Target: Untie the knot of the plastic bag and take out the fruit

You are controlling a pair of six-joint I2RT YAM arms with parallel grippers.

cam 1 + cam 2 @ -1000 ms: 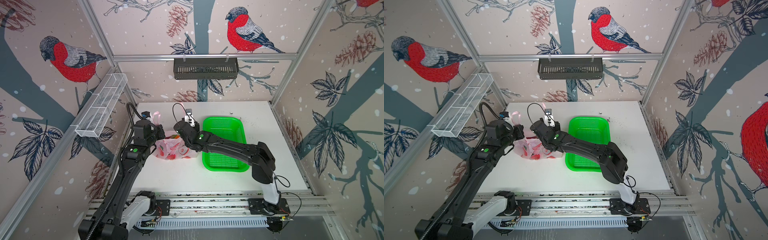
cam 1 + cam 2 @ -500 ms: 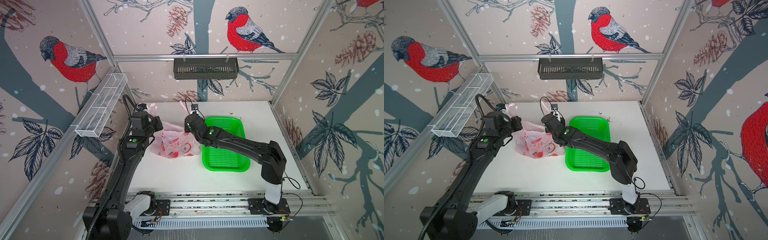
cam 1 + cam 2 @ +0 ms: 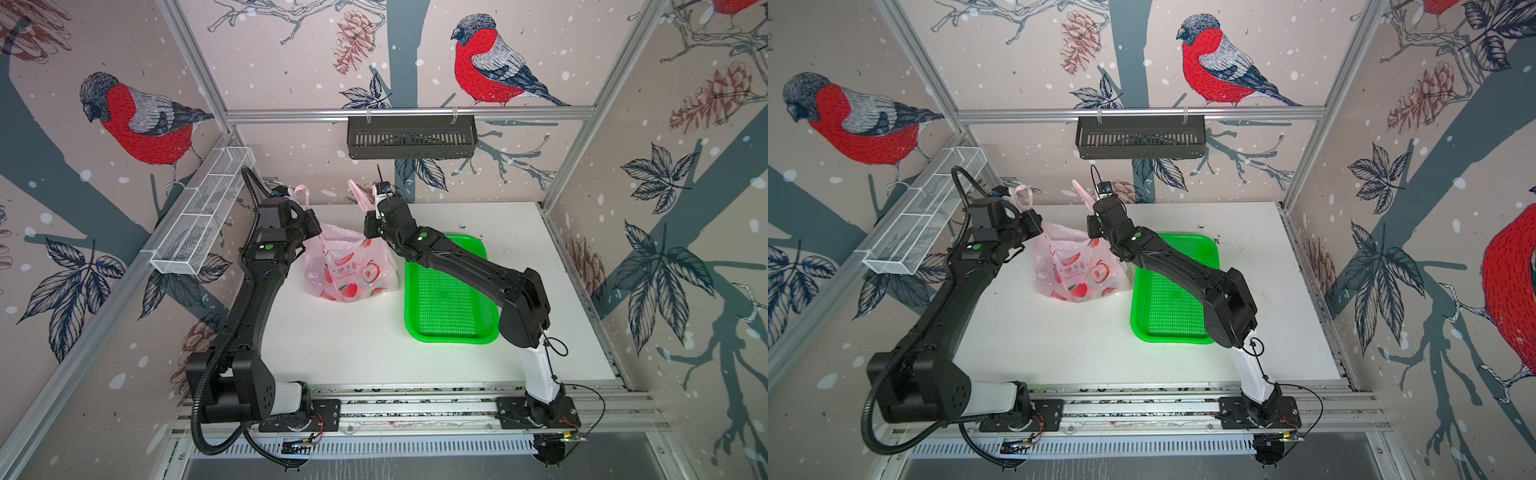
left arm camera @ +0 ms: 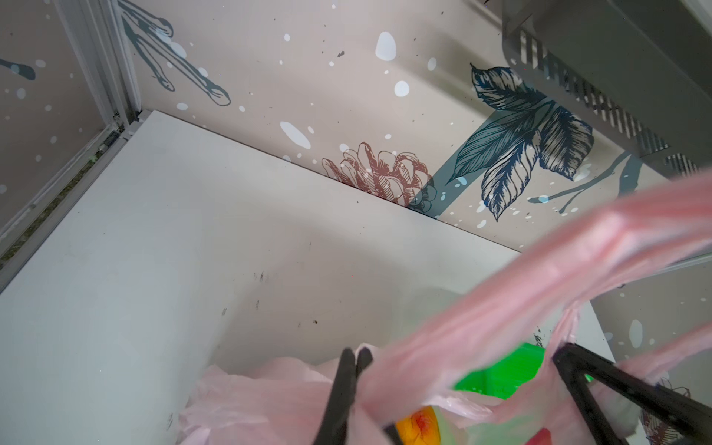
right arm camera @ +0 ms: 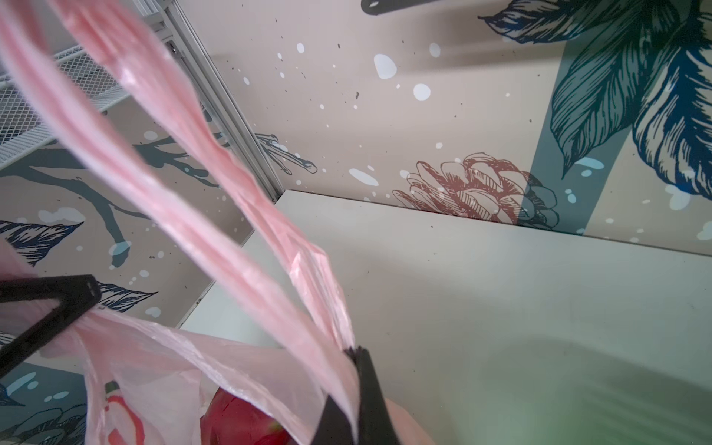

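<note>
Right wrist view: the plastic bag [image 5: 154,358] sits open-mouthed on the white desk [image 5: 501,289], a red dragon fruit [image 5: 239,420] showing inside. The left wrist view catches an orange fruit [image 4: 418,424] in it too. In both top views the bag's two loop handles [image 3: 302,197] rise well apart. The left tool [image 3: 313,232] is closed on the film at one side of the mouth, and the right tool [image 3: 368,236] is clamped on the other. A green basket [image 3: 446,338] lies just beside the bag, with the right arm reaching over it.
</note>
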